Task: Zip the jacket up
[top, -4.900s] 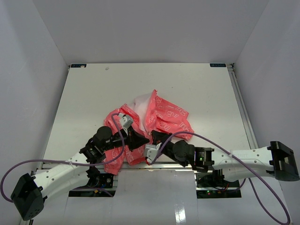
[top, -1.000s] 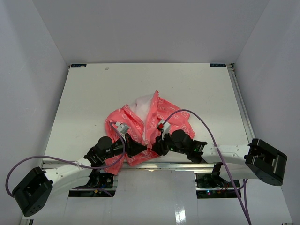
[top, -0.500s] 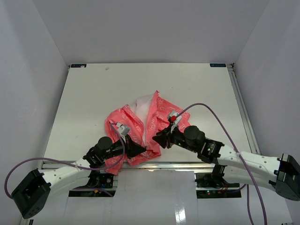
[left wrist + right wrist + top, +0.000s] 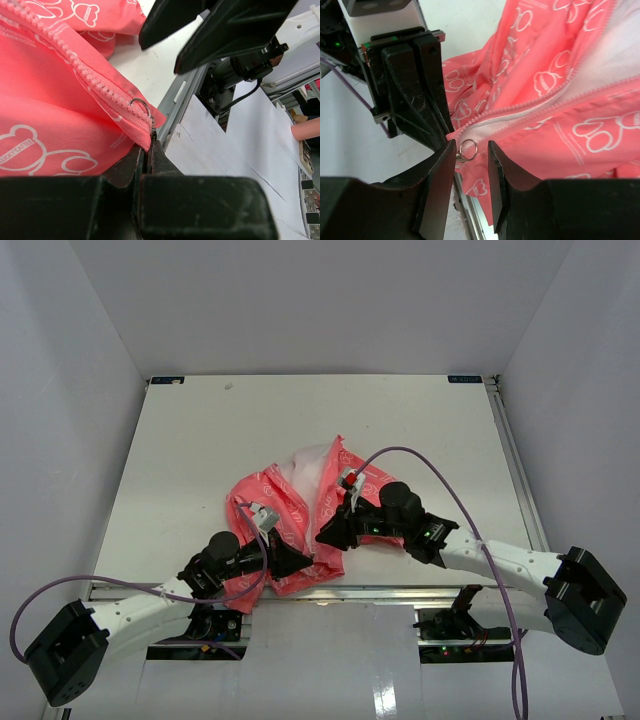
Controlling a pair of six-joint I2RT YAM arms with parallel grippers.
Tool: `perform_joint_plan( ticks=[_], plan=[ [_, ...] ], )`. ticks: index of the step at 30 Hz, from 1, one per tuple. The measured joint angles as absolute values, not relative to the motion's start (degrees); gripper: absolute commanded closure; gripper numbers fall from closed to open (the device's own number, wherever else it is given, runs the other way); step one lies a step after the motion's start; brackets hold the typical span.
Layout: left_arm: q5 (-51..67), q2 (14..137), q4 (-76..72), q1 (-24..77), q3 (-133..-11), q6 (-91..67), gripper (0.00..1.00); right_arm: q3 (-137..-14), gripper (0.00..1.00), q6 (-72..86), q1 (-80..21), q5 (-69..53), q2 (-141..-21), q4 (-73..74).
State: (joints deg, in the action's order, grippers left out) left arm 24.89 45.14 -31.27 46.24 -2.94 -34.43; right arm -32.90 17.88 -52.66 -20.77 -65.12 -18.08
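Note:
The coral-pink jacket (image 4: 300, 502) with white print lies open near the table's front edge, its white lining (image 4: 305, 465) showing at the collar. My left gripper (image 4: 300, 562) is shut on the jacket's bottom hem corner (image 4: 142, 132), right beside the zipper's metal ring (image 4: 141, 106). My right gripper (image 4: 328, 537) is open, its jaws on either side of the metal ring (image 4: 468, 148) at the zipper's lower end, not touching it. The zipper teeth (image 4: 540, 100) run up and apart from there.
The table's metal front rail (image 4: 182, 102) lies just beyond the hem. The left gripper's fingers (image 4: 415, 90) stand close in front of my right gripper. Grey walls enclose the white table (image 4: 200, 430) on three sides.
My right arm has turned its wrist almost in place, with its open gripper by the hem at the left gripper's tip. The left gripper has kept its hold.

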Motion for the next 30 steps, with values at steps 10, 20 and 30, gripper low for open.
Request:
perform_joint_plan(
  ticks=[10,20,30],
  plan=[
    [24.99,44.62,-31.24,46.24,-2.94,-34.24,1.0,-32.84,0.62,19.11,-52.6,-27.92,-68.97,-22.45],
    [25.04,44.64,-31.29,46.24,-2.94,-34.04,1.0,-32.47,0.61,19.06,-52.61,-27.59,-70.95,-23.9],
    [25.06,44.63,-31.27,46.24,-2.94,-34.03,1.0,-32.06,0.61,18.85,-52.58,-26.74,-72.32,-23.99]
  ],
)
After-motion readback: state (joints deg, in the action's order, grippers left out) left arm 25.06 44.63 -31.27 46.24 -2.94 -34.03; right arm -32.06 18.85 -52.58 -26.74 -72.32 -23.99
